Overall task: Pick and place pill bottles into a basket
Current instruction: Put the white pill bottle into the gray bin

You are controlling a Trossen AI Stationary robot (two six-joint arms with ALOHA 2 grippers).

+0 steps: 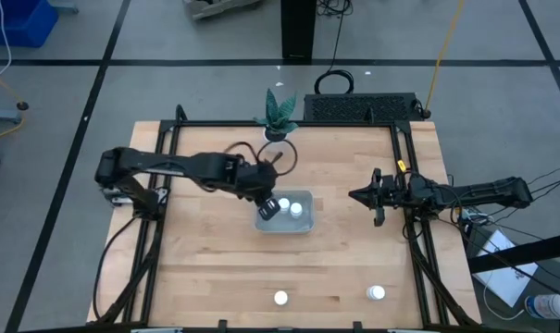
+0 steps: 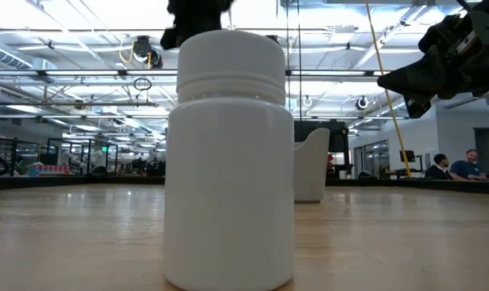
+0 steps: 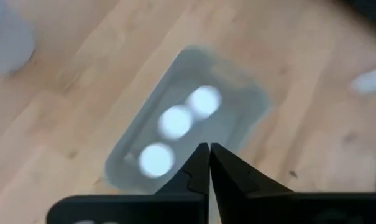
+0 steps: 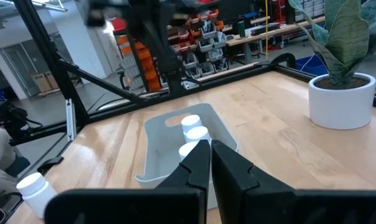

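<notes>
Hovering over the shallow pale grey-blue plastic basket (image 1: 285, 214) was the left pincer (image 1: 264, 207), fingers pressed together and holding nothing in its wrist view. Three small white round-capped pill bottles (image 3: 175, 121) stood upright in a row inside that basket. Judgement: three of five were in, so the step in hand was fetching one of the remaining two.

The two loose small white bottles (image 1: 280, 298) (image 1: 377, 293) stood well clear of the basket, toward the near worktop edge: one roughly in line with the basket, one off toward the right arm's side. One of them filled the low view (image 2: 228, 162), upright.

To do it well, as I judged it: lift clear of the basket's rim before moving sideways, open the fingers before descending, come straight down over the cap and grip the body below it. The bottles looked light and smooth, so an off-centre close would likely tip one or send it rolling. Drop into the basket's free end, not onto standing caps.

The right pincer (image 1: 357, 195) waited beside the basket on the right arm's side, fingers closed and empty.

The pale wood-plank worktop (image 1: 205, 268) sat in a black frame. A white ceramic plant pot (image 4: 341, 98) with a green plant stood beyond the basket's far side. Further out was a bright workshop hall; two seated people (image 2: 456, 166) showed in the distance.
</notes>
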